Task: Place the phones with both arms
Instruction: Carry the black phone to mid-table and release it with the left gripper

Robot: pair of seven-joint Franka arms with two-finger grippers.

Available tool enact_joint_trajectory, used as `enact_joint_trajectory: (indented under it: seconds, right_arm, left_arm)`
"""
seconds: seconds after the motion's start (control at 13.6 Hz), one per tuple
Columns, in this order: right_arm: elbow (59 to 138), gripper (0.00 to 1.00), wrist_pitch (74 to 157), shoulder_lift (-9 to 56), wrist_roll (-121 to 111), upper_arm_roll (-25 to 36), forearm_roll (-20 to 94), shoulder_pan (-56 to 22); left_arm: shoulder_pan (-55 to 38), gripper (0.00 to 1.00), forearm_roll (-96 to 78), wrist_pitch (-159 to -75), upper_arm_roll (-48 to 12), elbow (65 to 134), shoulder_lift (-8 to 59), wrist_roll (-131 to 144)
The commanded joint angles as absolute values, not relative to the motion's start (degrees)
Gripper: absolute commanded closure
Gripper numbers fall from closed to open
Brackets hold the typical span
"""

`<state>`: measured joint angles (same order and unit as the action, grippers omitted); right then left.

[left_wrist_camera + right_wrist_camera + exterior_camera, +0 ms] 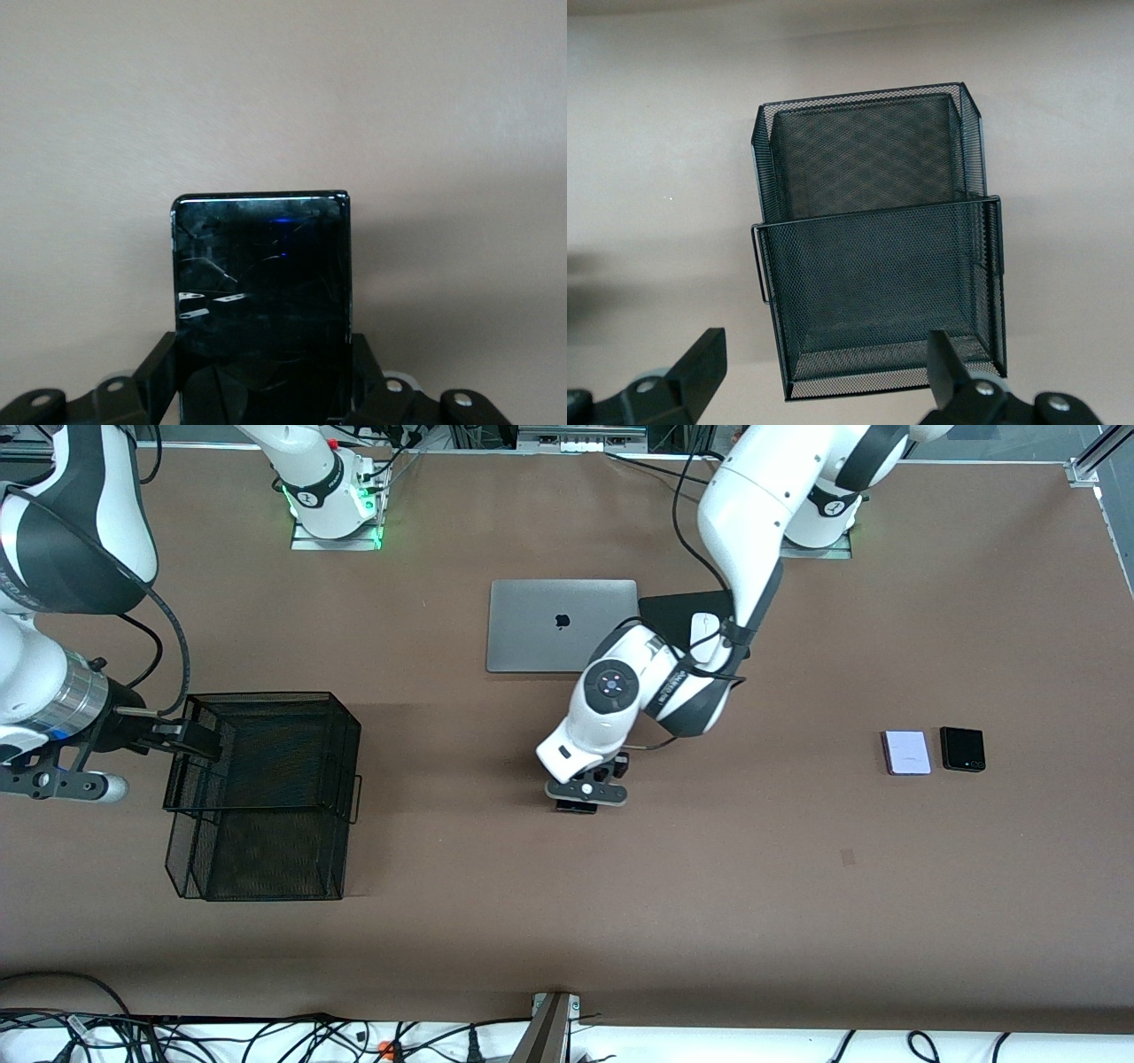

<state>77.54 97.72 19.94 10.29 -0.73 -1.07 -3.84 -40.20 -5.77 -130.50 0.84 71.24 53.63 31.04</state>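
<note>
Two small phones, the lilac phone (907, 752) and the small black phone (962, 748), sit side by side toward the left arm's end of the table. The left gripper (585, 797) pinches the long black phone (261, 301) above mid-table, while the right gripper (824, 372) hangs spread wide over the mesh basket (266, 797).

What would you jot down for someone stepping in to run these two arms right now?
Left hand: shut on the long black phone, held over the middle of the table.
Right hand: open, holding nothing, waiting over the black mesh basket at the right arm's end.
Lilac phone and small black phone: flat on the table side by side at the left arm's end.
Done: long phone picked up.
Left: no phone seen in the basket yet; all three phones need placing.
</note>
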Motion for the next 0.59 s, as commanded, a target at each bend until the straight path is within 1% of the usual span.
enact_joint_trajectory:
  seconds: [0.0, 0.22, 0.29, 0.37, 0.44, 0.51]
  right_arm:
    - [79.10, 0.00, 97.91, 18.46, 10.81, -0.97, -0.26, -3.60]
    - [79.10, 0.00, 97.82, 18.37, 10.81, -0.97, -0.26, -3.60]
    - [79.10, 0.00, 97.74, 18.46, 10.81, -0.97, -0.26, -3.60]
    - [79.10, 0.00, 97.73, 18.37, 10.81, -0.97, -0.26, -3.60]
    - [79.10, 0.00, 97.73, 18.37, 10.81, -0.97, -0.26, -3.60]
    - [79.10, 0.00, 97.65, 18.37, 10.81, -0.97, -0.26, -3.60]
  left_arm:
    - [-42.09, 1.00, -6.68, -132.96, 3.51, 67.68, 57.30, 30.85]
    - [-43.15, 1.00, -6.68, -133.68, 4.31, 67.59, 58.18, 33.57]
    - [-43.33, 0.84, -6.59, -133.68, 4.31, 67.76, 58.18, 34.44]
    - [-43.59, 0.31, -6.50, -133.68, 4.39, 67.85, 58.18, 34.54]
    - [-43.94, 0.00, -6.16, -133.59, 4.74, 67.85, 58.18, 34.72]
    - [-44.29, 0.00, -5.80, -133.42, 4.83, 67.76, 58.01, 35.76]
